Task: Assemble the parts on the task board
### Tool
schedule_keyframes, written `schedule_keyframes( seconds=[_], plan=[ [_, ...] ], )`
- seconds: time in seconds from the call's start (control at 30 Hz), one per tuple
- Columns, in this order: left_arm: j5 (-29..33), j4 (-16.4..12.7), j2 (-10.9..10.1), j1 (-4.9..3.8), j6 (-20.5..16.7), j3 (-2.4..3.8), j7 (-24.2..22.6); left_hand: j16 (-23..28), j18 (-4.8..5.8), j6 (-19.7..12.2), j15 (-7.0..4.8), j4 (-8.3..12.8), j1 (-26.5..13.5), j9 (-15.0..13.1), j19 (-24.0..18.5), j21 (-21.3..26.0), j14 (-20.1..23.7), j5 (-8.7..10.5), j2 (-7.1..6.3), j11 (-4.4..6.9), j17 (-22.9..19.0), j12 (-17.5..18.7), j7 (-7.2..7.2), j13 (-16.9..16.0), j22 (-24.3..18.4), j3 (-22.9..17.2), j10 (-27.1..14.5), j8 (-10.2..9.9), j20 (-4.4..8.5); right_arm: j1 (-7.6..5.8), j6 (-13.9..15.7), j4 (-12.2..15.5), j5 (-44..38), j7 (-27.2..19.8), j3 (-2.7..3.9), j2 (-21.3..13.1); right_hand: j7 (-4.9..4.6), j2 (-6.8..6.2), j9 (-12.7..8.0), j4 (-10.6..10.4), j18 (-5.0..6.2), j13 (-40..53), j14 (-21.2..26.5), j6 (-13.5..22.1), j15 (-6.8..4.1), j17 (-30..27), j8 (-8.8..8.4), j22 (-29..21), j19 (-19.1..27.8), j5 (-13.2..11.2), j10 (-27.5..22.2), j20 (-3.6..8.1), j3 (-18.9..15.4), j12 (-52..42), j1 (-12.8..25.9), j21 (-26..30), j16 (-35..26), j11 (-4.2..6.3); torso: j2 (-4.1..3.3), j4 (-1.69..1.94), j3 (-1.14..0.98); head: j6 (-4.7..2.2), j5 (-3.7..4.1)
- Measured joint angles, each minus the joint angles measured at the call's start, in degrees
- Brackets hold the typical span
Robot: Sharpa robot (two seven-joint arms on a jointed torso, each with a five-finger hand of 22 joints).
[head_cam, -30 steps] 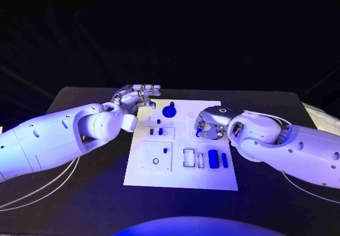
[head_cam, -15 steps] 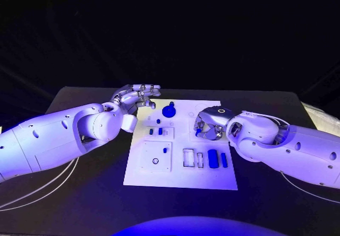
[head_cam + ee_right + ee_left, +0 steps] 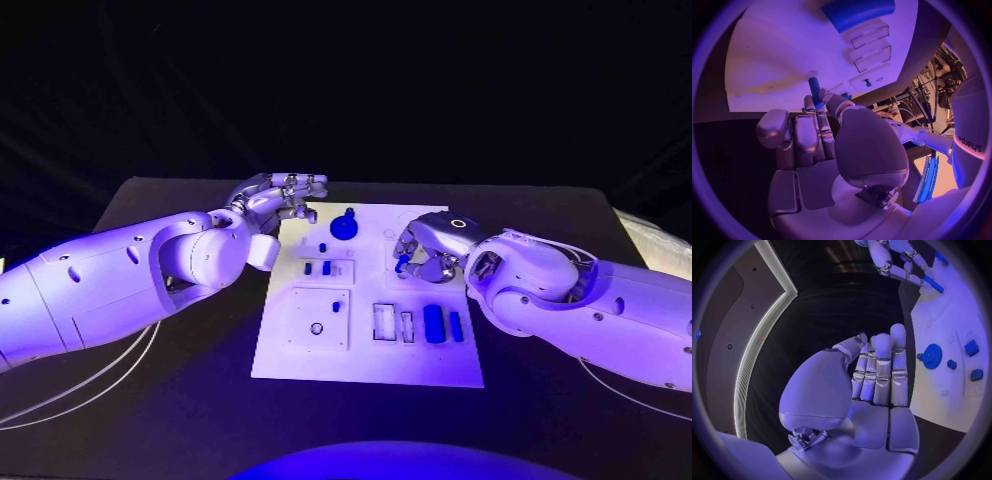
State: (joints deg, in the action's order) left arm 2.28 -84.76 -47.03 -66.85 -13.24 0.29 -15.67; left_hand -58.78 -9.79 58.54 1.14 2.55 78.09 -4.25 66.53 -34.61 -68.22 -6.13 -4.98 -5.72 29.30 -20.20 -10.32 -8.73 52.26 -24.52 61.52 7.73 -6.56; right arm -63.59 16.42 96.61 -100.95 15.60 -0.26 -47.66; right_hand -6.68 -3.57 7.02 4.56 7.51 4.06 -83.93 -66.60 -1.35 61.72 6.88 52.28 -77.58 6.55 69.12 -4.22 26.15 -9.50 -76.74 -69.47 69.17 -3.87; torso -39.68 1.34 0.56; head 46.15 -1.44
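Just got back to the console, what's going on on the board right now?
The right hand is over the task board's far right part and holds a small blue peg in its fingertips. The left hand hovers at the board's far left corner, fingers straight, holding nothing. A blue gear sits near the far edge, two small blue blocks lie beside it, and longer blue bars lie by the slots at the near right.
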Motion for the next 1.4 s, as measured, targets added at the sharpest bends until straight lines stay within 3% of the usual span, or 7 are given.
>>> schedule_keyframes(
  seconds=[0.3,0.57,0.67,0.97,1.4],
  plan=[
    [-0.1,0.0,0.1,0.27,0.0,0.0,0.0,0.0,0.0,0.0,0.0,0.0,0.0,0.0,0.0,0.0,0.0,0.0,0.0,0.0,0.0,0.0,0.0,0.0,0.0,0.0,0.0,0.0,0.0,0.43,2.9,4.5,1.0,-0.2,0.22,-0.2,0.0,-0.06,-0.1,0.3,0.0,-0.1,0.0,0.0,0.0,0.0,0.0,0.0,-0.1,-0.2,0.1,-0.1,0.3,0.2,-0.1,0.0,0.2,-0.07,-0.03,0.03,-0.04,-0.06,-0.28],
    [-0.1,0.0,0.3,0.37,0.0,0.0,0.0,0.0,0.0,0.0,0.0,0.0,0.0,0.0,0.0,0.0,0.0,0.0,0.0,0.0,0.0,0.0,0.0,0.0,0.0,0.0,0.0,0.0,0.0,2.67,3.0,6.4,1.8,-1.5,0.15,3.3,-0.01,-0.07,-0.1,0.5,0.0,-0.1,0.0,0.0,0.0,-0.3,-0.01,0.0,-0.1,0.0,0.1,-0.1,0.9,0.7,-0.1,0.0,0.2,-0.07,-0.04,0.03,0.03,0.15,-0.9],
    [-0.1,0.0,0.5,0.4,0.0,0.0,0.0,0.0,0.0,0.0,0.0,0.0,0.0,0.0,0.0,0.0,0.0,0.0,0.0,0.0,0.0,0.0,0.0,0.0,0.0,0.0,0.0,0.0,0.0,4.01,2.9,6.3,2.0,-2.4,0.05,5.3,-0.01,-0.07,-0.1,0.7,0.01,-0.1,0.0,0.0,0.0,-0.4,-0.02,-0.2,-0.1,0.0,0.1,-0.1,1.0,0.8,-0.1,0.0,0.2,-0.07,-0.07,0.07,0.05,0.23,-1.21],
    [-0.2,0.0,0.7,0.43,0.0,0.0,0.0,0.0,0.0,0.0,0.0,0.0,0.0,0.0,0.0,0.0,0.0,0.0,0.0,0.0,0.0,0.0,0.0,0.0,0.0,0.0,0.0,0.0,0.0,6.14,2.6,4.7,2.6,-4.5,-0.22,8.8,-0.01,-0.15,0.0,0.8,0.01,-0.1,0.0,0.0,0.01,-0.4,-0.05,-0.2,-0.1,0.4,0.2,-0.1,1.5,1.1,-0.1,0.0,0.2,-0.2,-0.09,0.1,0.09,0.51,-2.04],
    [-0.2,0.0,0.7,0.44,-0.1,0.01,0.0,0.0,0.0,0.0,0.0,0.0,0.0,0.0,0.0,0.0,0.0,0.0,0.0,0.0,0.0,0.0,0.0,0.0,-0.1,0.0,0.0,0.0,0.0,7.43,1.6,1.2,3.1,-5.9,-0.52,11.9,-0.06,-0.15,0.1,0.9,0.0,-0.1,0.0,0.1,0.01,-0.5,-0.16,-0.2,-0.1,0.7,0.3,-0.1,1.6,1.4,-0.1,0.0,0.2,-0.27,-0.08,0.02,0.03,0.8,-2.53]
  ],
)
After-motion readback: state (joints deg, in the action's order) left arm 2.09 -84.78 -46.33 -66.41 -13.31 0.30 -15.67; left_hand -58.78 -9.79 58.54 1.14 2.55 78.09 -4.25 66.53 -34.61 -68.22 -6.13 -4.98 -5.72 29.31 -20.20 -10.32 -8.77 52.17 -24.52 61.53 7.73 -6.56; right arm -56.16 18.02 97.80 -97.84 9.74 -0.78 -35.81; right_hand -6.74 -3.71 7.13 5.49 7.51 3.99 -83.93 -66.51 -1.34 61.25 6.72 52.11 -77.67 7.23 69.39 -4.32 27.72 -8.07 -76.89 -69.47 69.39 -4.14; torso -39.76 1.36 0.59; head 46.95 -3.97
